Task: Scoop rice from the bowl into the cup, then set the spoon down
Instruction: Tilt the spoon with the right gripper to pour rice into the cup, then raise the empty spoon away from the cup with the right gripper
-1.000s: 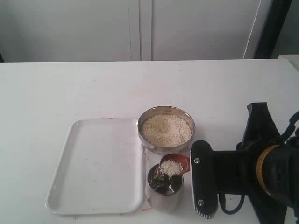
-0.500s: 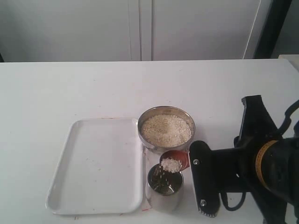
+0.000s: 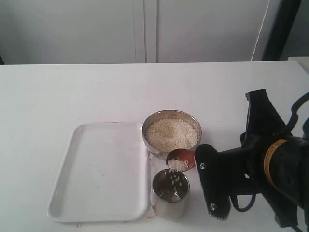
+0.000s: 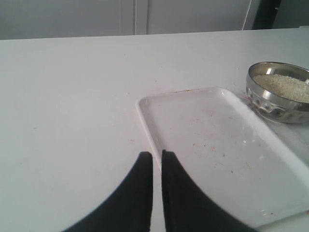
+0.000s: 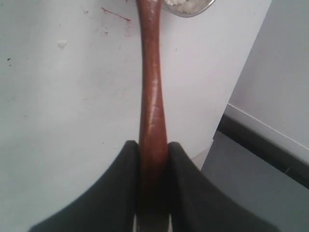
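Wooden spoon (image 5: 152, 87) clenched in R tool (image 5: 153, 144), tip cropped in wrist view; L tool (image 4: 155, 154) closed, empty.

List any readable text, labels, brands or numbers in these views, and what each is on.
No readable text in any view.
The bowl, cup, spoon and tray are bare, with no labels or brand marks.
The yellow band on the right arm has no legible print.
The red marks on the table are smudges, not characters.

Reddish-brown spoon (image 5: 152, 96), off-white rice (image 3: 172, 134), silvery steel bowl (image 4: 273, 107), white tray (image 3: 96, 169)
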